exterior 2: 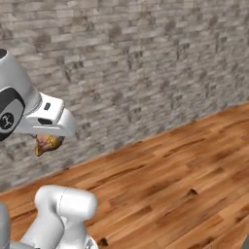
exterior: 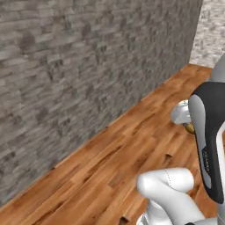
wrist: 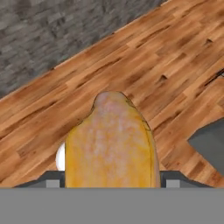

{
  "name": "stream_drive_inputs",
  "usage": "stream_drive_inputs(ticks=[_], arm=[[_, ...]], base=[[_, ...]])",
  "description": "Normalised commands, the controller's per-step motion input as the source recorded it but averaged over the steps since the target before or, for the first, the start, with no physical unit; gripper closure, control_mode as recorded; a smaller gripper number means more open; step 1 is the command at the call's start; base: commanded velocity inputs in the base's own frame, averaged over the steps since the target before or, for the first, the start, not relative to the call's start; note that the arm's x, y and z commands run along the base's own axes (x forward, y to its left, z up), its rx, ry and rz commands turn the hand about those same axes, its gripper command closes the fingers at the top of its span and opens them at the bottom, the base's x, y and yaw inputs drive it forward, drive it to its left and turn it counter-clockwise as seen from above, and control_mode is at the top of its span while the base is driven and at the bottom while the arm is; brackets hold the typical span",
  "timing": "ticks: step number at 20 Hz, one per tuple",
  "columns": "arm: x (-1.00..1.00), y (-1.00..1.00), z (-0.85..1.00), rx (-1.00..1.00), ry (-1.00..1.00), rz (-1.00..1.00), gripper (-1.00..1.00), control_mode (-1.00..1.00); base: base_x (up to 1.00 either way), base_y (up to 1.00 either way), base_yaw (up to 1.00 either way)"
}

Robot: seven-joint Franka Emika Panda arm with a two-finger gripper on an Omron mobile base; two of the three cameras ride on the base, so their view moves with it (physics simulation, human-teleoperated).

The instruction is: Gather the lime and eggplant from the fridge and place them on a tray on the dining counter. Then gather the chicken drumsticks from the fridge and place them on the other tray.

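Note:
A golden-brown chicken drumstick [wrist: 111,140] sits in my gripper [wrist: 112,181], which is shut on it, one dark finger on each side. From the right base view the drumstick [exterior 2: 47,143] hangs under the white hand [exterior 2: 48,121], well above the floor. In the left base view a small piece of the drumstick [exterior: 190,128] peeks out beside the forearm, below the hand [exterior: 180,112]. The lime, eggplant, fridge, trays and dining counter are out of view.
A grey stone wall [exterior: 79,74] runs along the left and far side. Wooden plank floor [exterior 2: 185,180] stretches ahead and to the right. A dark grey shape [wrist: 210,146] lies low at the right of the hand view.

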Motion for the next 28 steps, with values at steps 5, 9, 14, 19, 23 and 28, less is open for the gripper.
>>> stream_drive_inputs(ticks=[5, 9, 14, 19, 23, 28], arm=[[0.00, 0.00, 0.00, 0.00, 0.00, 0.00, 1.00, 1.00], [0.00, 0.00, 0.00, 0.00, 0.00, 0.00, 1.00, 1.00], [0.00, 0.00, 0.00, 0.00, 0.00, 0.00, 1.00, 1.00], [0.00, 0.00, 0.00, 0.00, 0.00, 0.00, 1.00, 1.00], [0.00, 0.00, 0.00, 0.00, 0.00, 0.00, 1.00, 1.00], [0.00, 0.00, 0.00, 0.00, 0.00, 0.00, 1.00, 1.00]], base=[[0.66, 0.38, -0.68], [0.88, 0.49, -0.56], [1.00, 0.48, -0.46], [1.00, 0.45, -0.46], [1.00, 0.39, -0.45], [1.00, 0.33, -0.42]])
